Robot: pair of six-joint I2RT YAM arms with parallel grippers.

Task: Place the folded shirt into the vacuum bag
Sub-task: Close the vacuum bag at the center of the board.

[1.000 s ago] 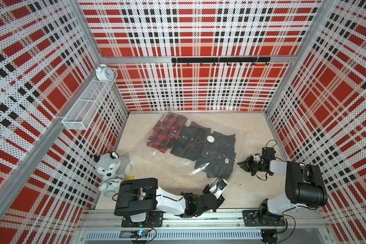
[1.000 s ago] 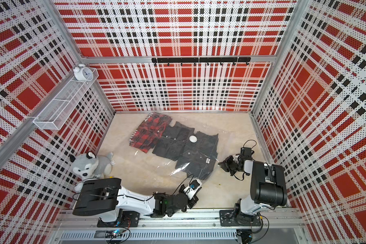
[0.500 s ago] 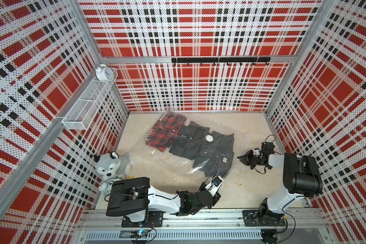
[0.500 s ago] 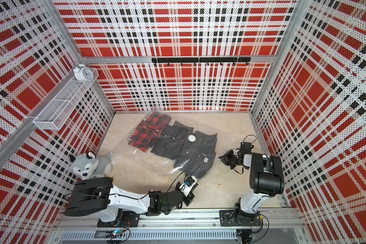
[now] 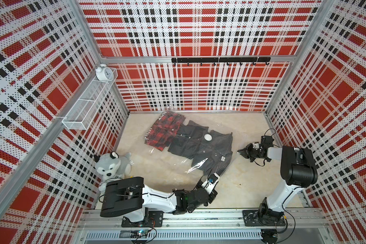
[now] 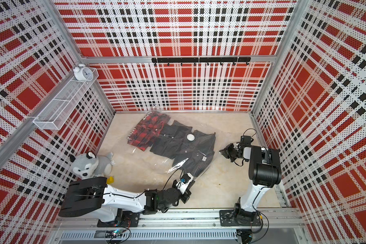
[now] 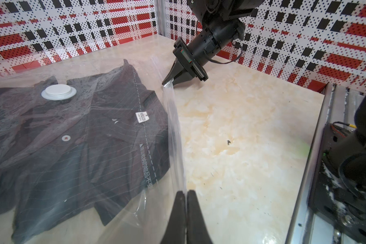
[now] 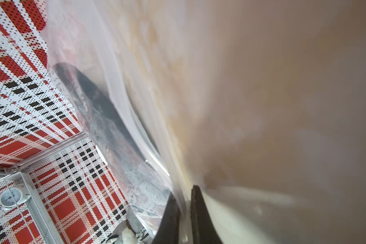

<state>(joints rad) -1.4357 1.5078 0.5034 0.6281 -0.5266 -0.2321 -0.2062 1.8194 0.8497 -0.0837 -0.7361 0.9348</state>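
Note:
The vacuum bag [image 5: 173, 162] lies flat on the beige table, its round white valve [image 5: 208, 137] on top. Under the clear film lie a dark pinstriped folded shirt [image 5: 211, 152] and a red plaid shirt [image 5: 163, 132]. My left gripper [image 5: 217, 176] is shut on the bag's near edge, and the left wrist view shows the film pinched between its fingertips [image 7: 186, 192]. My right gripper [image 5: 240, 151] is shut on the same edge farther back, right of the dark shirt [image 7: 93, 137]. The bag's edge [image 7: 174, 126] stretches taut between the two grippers. In the right wrist view, film runs between the fingers [image 8: 185, 192].
A grey plush husky [image 5: 112, 166] sits at the table's left front, beside the left arm's base. A white wire shelf [image 5: 87, 105] with an alarm clock [image 5: 104, 72] hangs on the left wall. A black hook rail [image 5: 220, 60] crosses the back wall.
Both grippers have moved toward the back of the table, still shut on the bag's edge, carrying that edge with them. The shirts have barely shifted.

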